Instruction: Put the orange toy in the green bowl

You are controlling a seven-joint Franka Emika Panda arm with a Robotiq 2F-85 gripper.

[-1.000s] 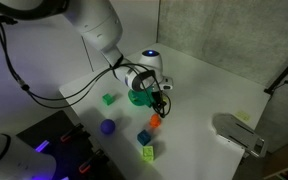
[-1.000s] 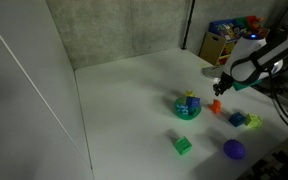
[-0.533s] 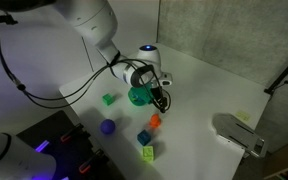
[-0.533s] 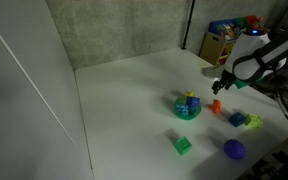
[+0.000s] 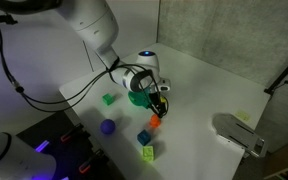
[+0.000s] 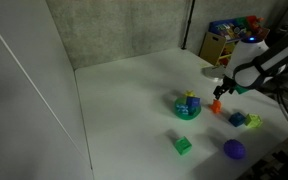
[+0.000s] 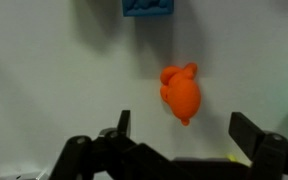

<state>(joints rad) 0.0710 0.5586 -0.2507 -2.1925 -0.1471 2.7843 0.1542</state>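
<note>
Orange-red chunky toy (image 7: 181, 92) sits on the white tabletop (image 7: 44, 70), just ahead of the fingers (image 7: 122, 124) and centred in their gap. Its long axis runs roughly across the closing line. Gripper (image 7: 184, 128) is spread wide, holding nothing. Toy is lumpy and rounded, tapering toward the fingers. Round green bowl (image 5: 134, 98) is near.

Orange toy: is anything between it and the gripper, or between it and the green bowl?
Nothing visible. In the wrist view the orange toy lies on bare table just beyond the open gripper. In an exterior view only bare table separates it from the green bowl.
</note>
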